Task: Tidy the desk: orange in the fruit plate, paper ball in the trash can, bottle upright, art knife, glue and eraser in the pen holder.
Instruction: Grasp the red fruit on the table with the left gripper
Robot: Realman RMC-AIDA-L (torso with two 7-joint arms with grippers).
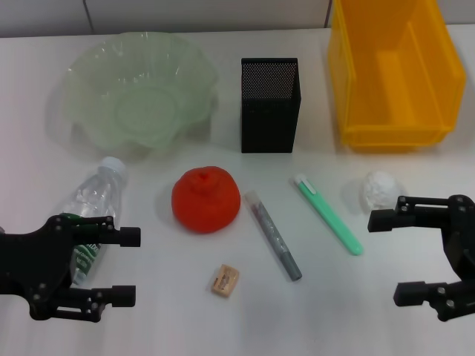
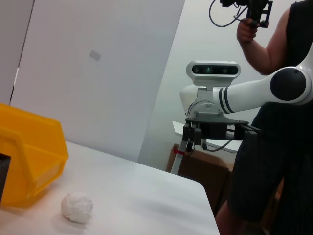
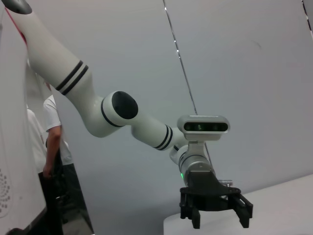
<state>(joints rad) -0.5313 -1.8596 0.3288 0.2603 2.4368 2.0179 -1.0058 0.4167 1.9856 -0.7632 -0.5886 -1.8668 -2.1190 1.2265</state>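
orange, matte and slightly dented, sits at the centre of the frame, below the ruffled translucent green plate at upper left. left gripper, lower left, has fingers spread wide and empty, over the crinkly clear bottle lying on its side. right gripper, lower right, is also wide open and empty, just beside the crumpled paper ball. likely best: close squarely across the soft ball, lift clear, then carry it to the yellow bin.
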